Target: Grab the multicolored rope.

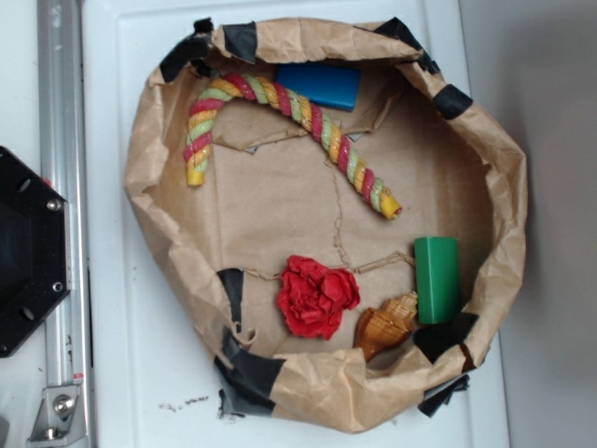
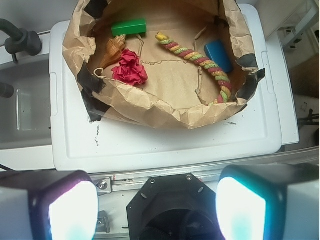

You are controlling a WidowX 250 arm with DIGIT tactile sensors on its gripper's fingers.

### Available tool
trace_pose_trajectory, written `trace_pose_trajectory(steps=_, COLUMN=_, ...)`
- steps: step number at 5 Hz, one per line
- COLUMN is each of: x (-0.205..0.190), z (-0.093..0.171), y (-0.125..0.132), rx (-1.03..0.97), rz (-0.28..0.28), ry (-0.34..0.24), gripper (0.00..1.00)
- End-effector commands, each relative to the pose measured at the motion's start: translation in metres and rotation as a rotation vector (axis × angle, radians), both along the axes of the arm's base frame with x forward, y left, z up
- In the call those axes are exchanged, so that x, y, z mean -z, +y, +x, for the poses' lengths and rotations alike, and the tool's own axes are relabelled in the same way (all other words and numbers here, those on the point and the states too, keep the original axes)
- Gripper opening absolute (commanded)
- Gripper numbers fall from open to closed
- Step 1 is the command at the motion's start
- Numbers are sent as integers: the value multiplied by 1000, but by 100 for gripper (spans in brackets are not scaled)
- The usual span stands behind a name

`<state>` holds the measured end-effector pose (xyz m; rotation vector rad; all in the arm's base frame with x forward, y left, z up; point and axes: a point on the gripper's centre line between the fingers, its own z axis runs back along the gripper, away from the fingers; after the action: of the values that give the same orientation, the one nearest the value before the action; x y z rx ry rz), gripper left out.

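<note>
The multicolored rope (image 1: 280, 121) lies curved like a cane in the back of a brown paper basin (image 1: 149, 187), twisted from red, yellow and pale green strands with yellow ends. In the wrist view the multicolored rope (image 2: 200, 61) runs along the basin's right side, far ahead of my gripper (image 2: 157, 207). The gripper is open, its two glowing pads (image 2: 72, 212) wide apart with nothing between them, held back over the black robot base (image 2: 172, 210). The exterior view does not show the gripper.
A blue block (image 1: 319, 84) touches the rope's far side. A red paper flower (image 1: 317, 296), a brown seashell (image 1: 387, 325) and a green block (image 1: 437, 279) sit in the basin's near part. The basin rests on a white lid (image 1: 121, 373); a metal rail (image 1: 61, 187) runs at left.
</note>
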<state>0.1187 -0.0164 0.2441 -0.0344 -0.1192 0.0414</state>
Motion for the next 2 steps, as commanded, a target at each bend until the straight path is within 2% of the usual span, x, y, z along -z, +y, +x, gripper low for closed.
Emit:
trace_pose_trajectory(steps=1, x=0, z=0, y=0, rx=0, rz=0, ry=0, gripper=100)
trace_pose_trajectory(steps=2, x=38, z=50, y=25, rx=-162, rz=-2, ry=72, gripper=100)
